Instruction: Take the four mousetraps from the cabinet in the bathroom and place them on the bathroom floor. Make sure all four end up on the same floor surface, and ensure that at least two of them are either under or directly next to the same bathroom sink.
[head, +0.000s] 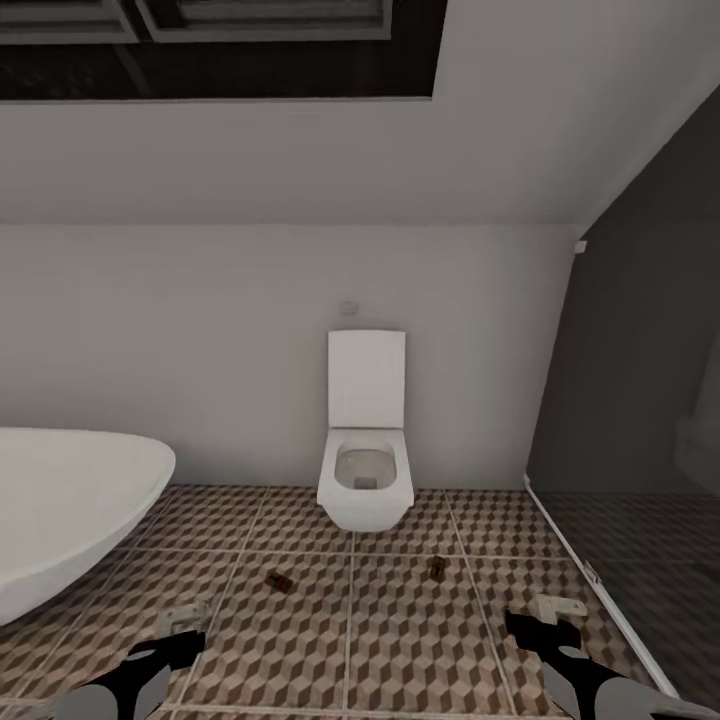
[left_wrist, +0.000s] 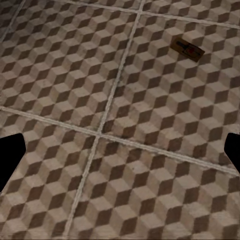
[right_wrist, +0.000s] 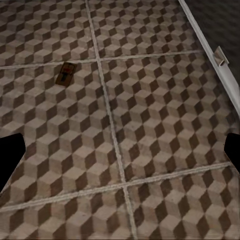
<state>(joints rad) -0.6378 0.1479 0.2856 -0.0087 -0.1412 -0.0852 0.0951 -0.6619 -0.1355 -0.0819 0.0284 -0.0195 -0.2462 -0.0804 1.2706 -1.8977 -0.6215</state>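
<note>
Head view: two mousetraps (head: 278, 580) (head: 437, 568) are laid on the bathroom floor (head: 400, 640); two remain, no sink nearby. Both end effectors (head: 165, 655) (head: 545, 632) are spread, empty.

Even, soft, shadowless light; the white toilet and tub are brightest, the upper left and right edge dark. Everything is slightly blurred, with straight lines bowing toward the frame corners.

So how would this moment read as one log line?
Scene: bathroom floor | two mousetraps lying before toilet | left gripper open, empty | right gripper open, empty
</note>
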